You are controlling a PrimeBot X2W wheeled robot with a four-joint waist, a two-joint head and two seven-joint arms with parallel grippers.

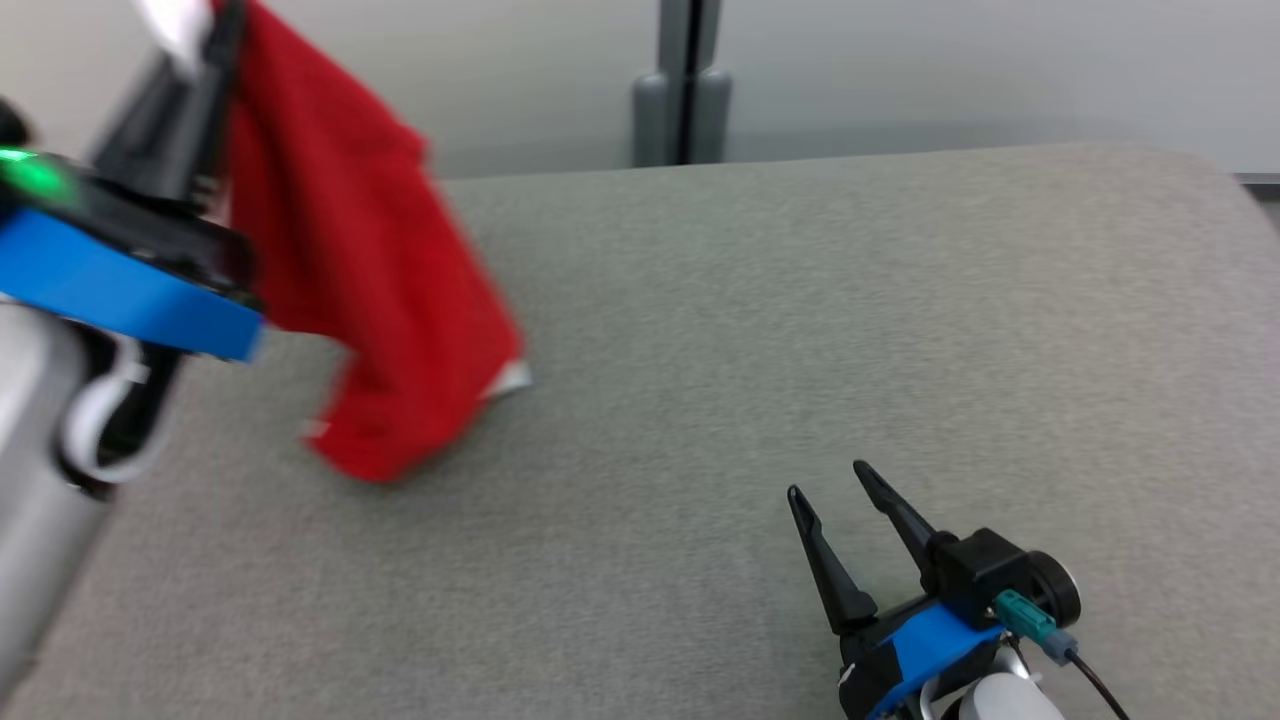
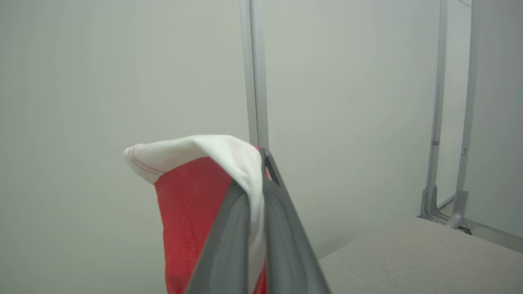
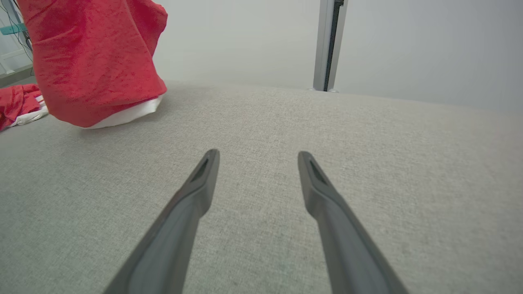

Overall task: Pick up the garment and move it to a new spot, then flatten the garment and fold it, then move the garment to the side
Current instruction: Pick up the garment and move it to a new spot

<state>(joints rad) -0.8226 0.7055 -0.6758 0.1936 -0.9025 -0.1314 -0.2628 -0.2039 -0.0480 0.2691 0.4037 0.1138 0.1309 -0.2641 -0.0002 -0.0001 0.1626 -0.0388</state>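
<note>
The red fabric garment with white trim (image 1: 370,270) hangs over the left of the grey cloth-covered surface (image 1: 800,300), its white edge pinched by the left gripper (image 2: 263,157); the right gripper (image 1: 825,478) lies well apart, fingers spread

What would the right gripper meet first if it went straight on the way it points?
Likely the grey surface, since the open right gripper points low across it; the garment hangs left of that line. Depth is unclear.

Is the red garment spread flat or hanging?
The garment hangs, not spread: the left gripper is shut on its white-edged corner, holding it up; its lower end seems to touch the grey surface.
</note>
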